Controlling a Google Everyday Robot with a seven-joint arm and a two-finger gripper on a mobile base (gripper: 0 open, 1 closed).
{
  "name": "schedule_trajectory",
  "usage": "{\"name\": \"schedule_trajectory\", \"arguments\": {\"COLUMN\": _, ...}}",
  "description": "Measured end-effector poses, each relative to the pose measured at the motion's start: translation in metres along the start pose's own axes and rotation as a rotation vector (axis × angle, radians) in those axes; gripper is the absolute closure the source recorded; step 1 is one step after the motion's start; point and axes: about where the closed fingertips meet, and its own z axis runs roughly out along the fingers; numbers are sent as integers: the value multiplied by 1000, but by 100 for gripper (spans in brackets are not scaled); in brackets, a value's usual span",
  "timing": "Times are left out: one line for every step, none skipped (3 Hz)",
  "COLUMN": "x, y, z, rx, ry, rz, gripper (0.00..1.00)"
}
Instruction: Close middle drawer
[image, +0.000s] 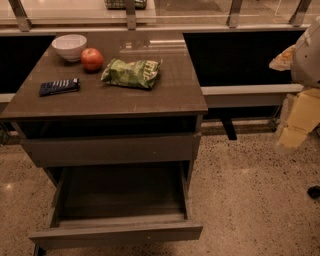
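Pulled far out below the taller-fronted drawer (112, 149), interior exposed: the middle drawer (117, 234), not closed at all. Well apart at right, clear of the cabinet (150, 97): the gripper (292, 132), fully open. To do: 1 full push inward.

mid drawer (115, 232) matt wood-look; tabletop (110, 95) glossy; claw (293, 131) far rt, pale plastic

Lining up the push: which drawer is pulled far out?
The middle drawer, slim-fronted and lowest in view, its dark interior exposed; the taller-fronted drawer above sits nearly in. The gripper hangs at the right edge, apart from both.
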Motion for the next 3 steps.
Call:
{"name": "schedule_trajectory", "arguments": {"x": 0, "y": 0, "z": 0, "rx": 0, "ry": 0, "rz": 0, "gripper": 0}}
{"name": "schedule_trajectory", "arguments": {"x": -29, "y": 5, "z": 48, "rx": -82, "ry": -71, "rz": -58, "gripper": 0}}
{"name": "schedule_trajectory", "arguments": {"x": -66, "y": 35, "z": 115, "rx": -180, "ry": -191, "rz": -128, "gripper": 0}}
